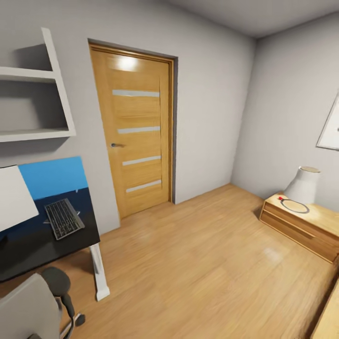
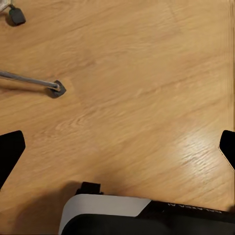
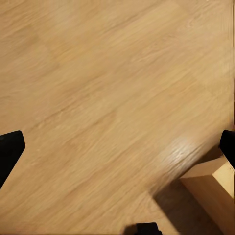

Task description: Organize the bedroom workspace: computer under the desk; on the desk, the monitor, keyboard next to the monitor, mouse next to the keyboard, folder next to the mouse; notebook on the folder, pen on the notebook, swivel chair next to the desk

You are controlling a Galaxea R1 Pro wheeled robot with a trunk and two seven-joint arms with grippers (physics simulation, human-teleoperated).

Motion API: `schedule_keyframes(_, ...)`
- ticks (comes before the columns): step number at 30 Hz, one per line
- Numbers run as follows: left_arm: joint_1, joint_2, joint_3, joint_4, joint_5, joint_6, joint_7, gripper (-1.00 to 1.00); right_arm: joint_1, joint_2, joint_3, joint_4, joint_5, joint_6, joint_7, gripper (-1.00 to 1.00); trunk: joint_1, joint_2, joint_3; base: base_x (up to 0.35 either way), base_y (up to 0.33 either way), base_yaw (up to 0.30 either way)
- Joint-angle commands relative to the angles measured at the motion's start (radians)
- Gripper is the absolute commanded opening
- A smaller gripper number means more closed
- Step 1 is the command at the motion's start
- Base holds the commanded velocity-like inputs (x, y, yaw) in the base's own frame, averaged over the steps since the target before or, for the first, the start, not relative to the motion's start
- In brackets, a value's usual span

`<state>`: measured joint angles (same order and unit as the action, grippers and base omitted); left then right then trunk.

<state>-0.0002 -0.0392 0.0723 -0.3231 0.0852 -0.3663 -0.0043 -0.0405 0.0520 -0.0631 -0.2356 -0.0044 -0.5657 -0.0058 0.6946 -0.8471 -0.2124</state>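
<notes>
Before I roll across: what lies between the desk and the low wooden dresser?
Head view: only bare wooden floor between desk and dresser.

open wood floor point(image 1: 197, 263), desk point(image 1: 28, 254) leftward

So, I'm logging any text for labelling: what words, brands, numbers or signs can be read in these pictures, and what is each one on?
No text can be read for certain.
Pale lettering on the robot's black body part in the left wrist view: mirrored and too blurred to read.
Keyboard on the desk: key legends too small to read.
White framed board on the right wall: faint specks, not readable.
Door, lamp, dresser: no text.
</notes>
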Motion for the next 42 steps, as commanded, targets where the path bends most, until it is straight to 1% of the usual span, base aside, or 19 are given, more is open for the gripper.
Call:
schedule_keyframes(1, 0.0, -0.001, 0.003, -0.001, 0.005, -0.002, -0.002, 1.0, -0.001, 0.001, -0.006, 0.001, 0.0, -0.003, 0.002, 1.0, 0.001, -0.001, -0.001, 0.319, 0.0, -0.267)
schedule_keyframes(9, 0.0, 0.0, 0.003, -0.001, 0.005, -0.002, -0.002, 1.0, -0.001, 0.002, -0.007, 0.001, 0.0, -0.002, 0.001, 1.0, 0.001, -0.001, -0.006, 0.327, 0.0, -0.075)
schedule_keyframes(42, 0.0, -0.001, 0.003, -0.001, 0.005, -0.002, -0.001, 1.0, -0.001, 0.002, -0.006, 0.001, 0.0, -0.003, 0.001, 1.0, 0.001, -0.001, -0.009, 0.329, 0.0, -0.001)
